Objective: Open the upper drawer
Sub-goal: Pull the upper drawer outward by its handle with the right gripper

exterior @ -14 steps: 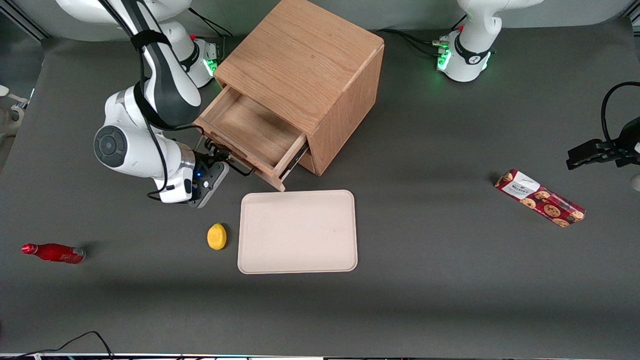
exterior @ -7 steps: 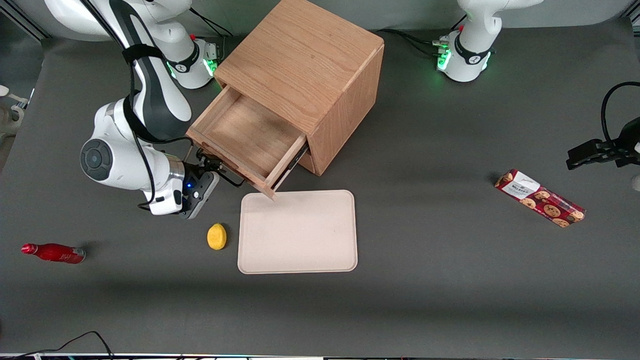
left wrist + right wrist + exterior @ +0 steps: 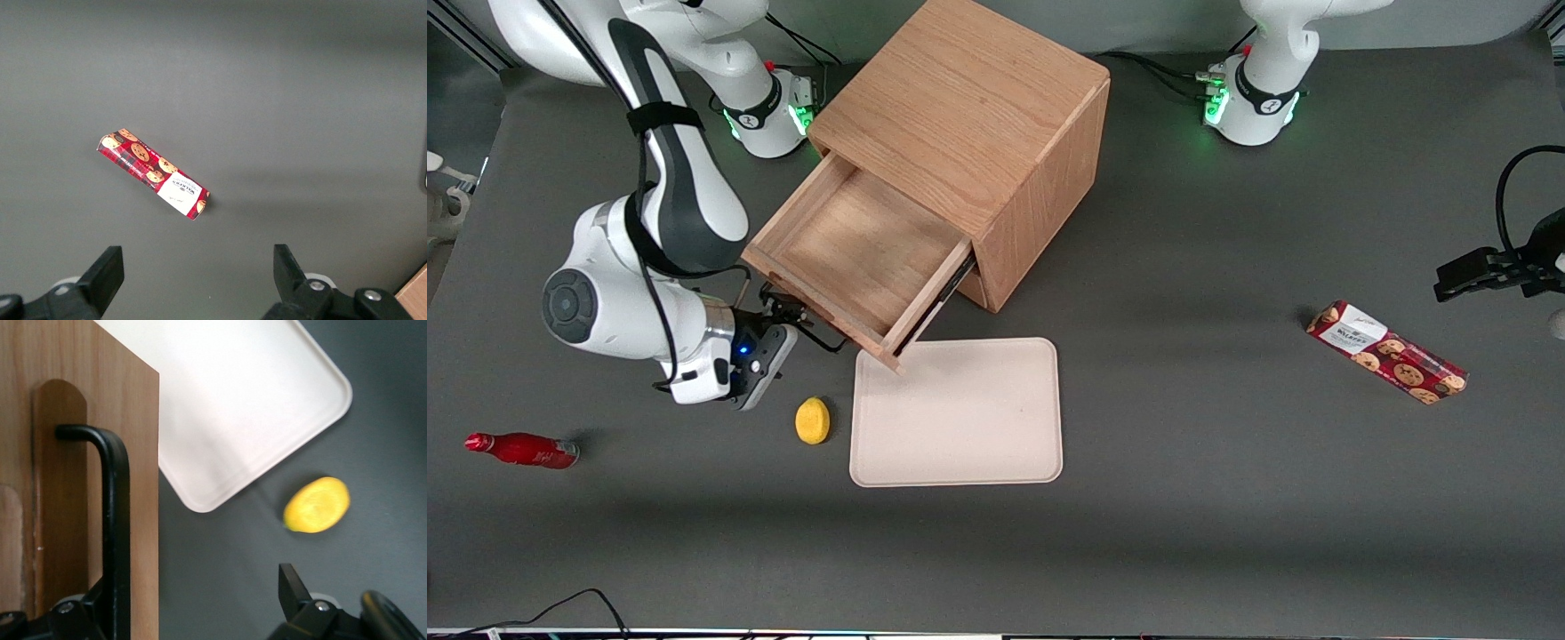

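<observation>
Dark grey table [image 3: 1183,267], wooden cabinet [image 3: 969,107] on it. Gripper [image 3: 787,313] at front of upper drawer [image 3: 854,258], hooked round thin black handle [image 3: 115,520]. Fingers wide apart, not squeezing; one finger [image 3: 293,593] on outer side of bar. Drawer runs from gripper straight back into cabinet, already far out. Handle bar lies across that line. More pull likely goes away from cabinet. Lemon [image 3: 812,420] and tray [image 3: 960,444] close by gripper, nearer front camera.

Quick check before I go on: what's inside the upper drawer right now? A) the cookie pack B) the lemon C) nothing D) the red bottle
C: the upper drawer stands pulled out with only bare wood showing inside, and the gripper is at its black handle.
</observation>
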Robot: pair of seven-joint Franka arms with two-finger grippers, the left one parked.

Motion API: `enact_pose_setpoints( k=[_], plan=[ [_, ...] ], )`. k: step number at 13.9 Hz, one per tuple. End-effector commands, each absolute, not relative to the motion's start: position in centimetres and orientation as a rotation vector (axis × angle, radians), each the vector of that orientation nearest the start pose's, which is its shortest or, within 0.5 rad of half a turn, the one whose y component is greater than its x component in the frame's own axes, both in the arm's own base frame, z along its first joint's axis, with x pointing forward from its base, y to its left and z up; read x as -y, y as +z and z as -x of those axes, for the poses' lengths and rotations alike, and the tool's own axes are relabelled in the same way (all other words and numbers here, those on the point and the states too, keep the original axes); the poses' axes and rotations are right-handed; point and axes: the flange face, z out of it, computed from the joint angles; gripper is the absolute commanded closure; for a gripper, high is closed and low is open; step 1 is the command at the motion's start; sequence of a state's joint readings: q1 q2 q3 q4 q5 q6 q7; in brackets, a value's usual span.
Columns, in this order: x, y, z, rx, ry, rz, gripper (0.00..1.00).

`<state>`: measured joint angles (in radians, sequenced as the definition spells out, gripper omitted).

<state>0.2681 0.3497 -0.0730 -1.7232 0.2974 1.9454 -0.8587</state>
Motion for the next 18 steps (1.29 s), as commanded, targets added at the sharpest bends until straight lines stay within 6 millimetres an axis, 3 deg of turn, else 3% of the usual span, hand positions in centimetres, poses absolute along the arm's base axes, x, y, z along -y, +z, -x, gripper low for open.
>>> enact_pose_setpoints(
  k=[1,12,16,18],
  plan=[
    [-13.7,37.2,-64.3,1.343,0.022,2.532,0.0],
    [-13.2,39.2,-65.3,1.349,-0.026,2.538,0.0],
    [-14.0,43.8,-65.5,1.338,0.014,2.522,0.0],
    [-14.0,45.7,-64.8,1.248,0.066,2.58,0.0]
  ],
)
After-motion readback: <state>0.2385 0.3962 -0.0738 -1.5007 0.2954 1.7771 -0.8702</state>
